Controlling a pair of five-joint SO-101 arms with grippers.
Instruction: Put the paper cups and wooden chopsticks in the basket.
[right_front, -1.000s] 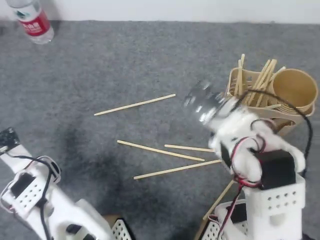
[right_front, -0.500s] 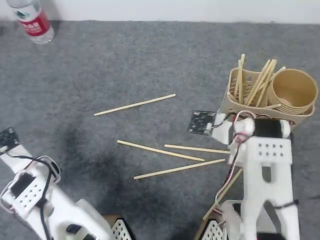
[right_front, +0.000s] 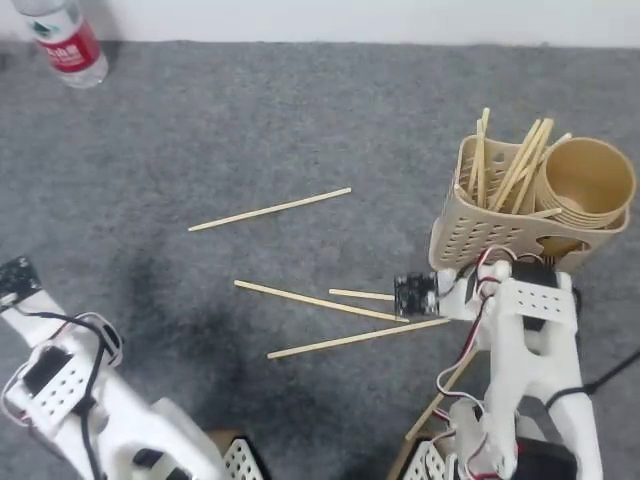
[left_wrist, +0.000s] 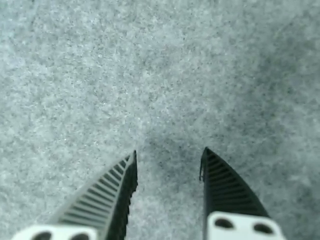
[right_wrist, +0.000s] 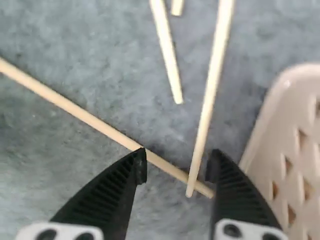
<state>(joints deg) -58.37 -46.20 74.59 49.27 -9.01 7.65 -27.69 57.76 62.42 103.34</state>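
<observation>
Wooden chopsticks (right_wrist: 100, 122) lie under ribbed right gripper (right_wrist: 177, 159).

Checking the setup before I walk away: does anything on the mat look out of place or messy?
Yes. Loose wooden chopsticks lie scattered at odd angles on the grey mat, outside the basket; one runs partly under the right arm.
</observation>
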